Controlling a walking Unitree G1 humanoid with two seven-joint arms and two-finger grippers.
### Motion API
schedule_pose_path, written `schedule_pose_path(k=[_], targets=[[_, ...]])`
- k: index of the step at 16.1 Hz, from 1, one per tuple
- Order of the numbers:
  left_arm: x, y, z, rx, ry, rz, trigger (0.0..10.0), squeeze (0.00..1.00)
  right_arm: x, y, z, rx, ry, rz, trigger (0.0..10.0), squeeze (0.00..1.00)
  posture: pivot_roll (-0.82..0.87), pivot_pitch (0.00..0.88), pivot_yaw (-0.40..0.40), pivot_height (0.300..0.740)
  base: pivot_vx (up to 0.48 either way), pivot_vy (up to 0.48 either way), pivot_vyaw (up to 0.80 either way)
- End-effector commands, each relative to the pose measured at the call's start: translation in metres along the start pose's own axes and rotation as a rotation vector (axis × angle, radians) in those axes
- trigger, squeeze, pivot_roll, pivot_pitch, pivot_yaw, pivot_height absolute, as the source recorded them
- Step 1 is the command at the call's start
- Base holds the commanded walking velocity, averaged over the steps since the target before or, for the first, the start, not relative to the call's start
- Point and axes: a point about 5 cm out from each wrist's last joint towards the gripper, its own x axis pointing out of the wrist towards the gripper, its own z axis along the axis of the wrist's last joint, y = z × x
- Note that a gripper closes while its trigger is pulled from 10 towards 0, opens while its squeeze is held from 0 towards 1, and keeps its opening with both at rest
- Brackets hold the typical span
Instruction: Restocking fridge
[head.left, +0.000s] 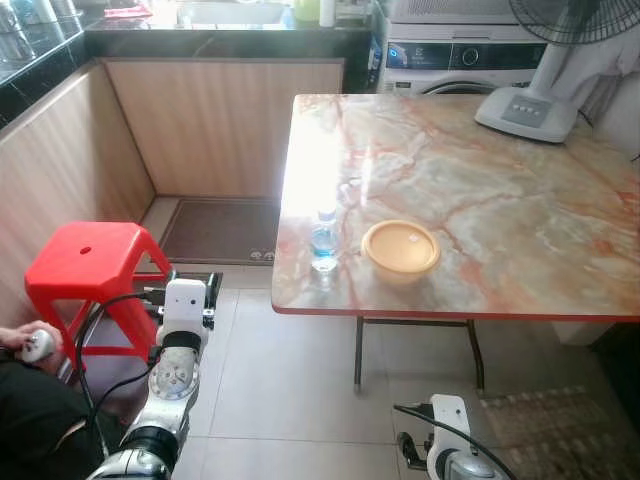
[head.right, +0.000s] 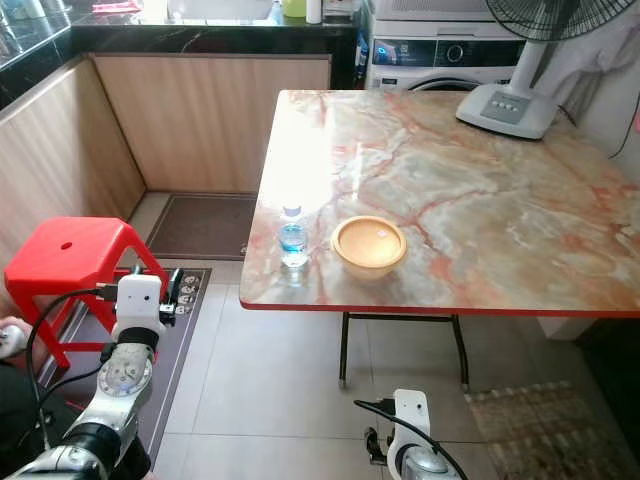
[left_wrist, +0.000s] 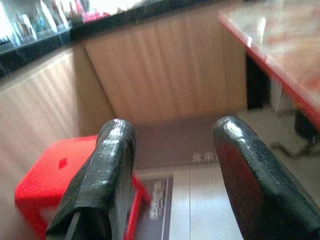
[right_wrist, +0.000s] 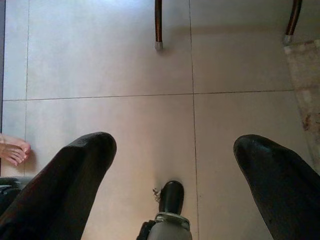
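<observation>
A small clear water bottle (head.left: 323, 240) with a blue label stands upright near the front left edge of the marble table (head.left: 520, 210). Just to its right sits a yellow bowl (head.left: 400, 250). My left gripper (left_wrist: 173, 129) is raised at the lower left, beside the red stool (head.left: 85, 265), well below and left of the bottle. It is open and holds nothing, and it points at the wooden cabinet front. My right gripper (right_wrist: 175, 145) hangs low over the floor tiles, open and empty.
A white fan base (head.left: 525, 110) stands at the table's far right, with a washing machine (head.left: 450, 60) behind it. A dark mat (head.left: 220, 230) lies by the cabinets. A person's hand (head.left: 30, 345) is at the far left and a bare foot (right_wrist: 12, 150) rests on the tiles. A rug (head.left: 560, 430) lies lower right.
</observation>
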Motion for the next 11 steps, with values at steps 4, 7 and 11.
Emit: schedule_pose_path(k=[4,7,11], targets=[[0.025,-0.017,0.061,0.041,-0.264,-0.137,10.0,0.0,0.0,0.001,0.002,0.003,-0.011,-0.003,10.0,0.0,0.07,0.0,-0.005,0.74,0.0,0.0,0.0],[0.026,-0.032,0.082,0.057,-0.329,-0.203,10.0,0.0,0.0,0.002,0.001,0.003,-0.012,-0.005,10.0,0.0,0.06,0.0,0.005,0.74,0.0,0.0,0.0],[0.015,-0.015,0.059,0.056,-0.213,-0.128,10.0,0.0,0.0,0.002,-0.004,0.032,-0.03,-0.025,10.0,0.0,0.0,0.0,0.043,0.74,0.0,0.0,0.0]])
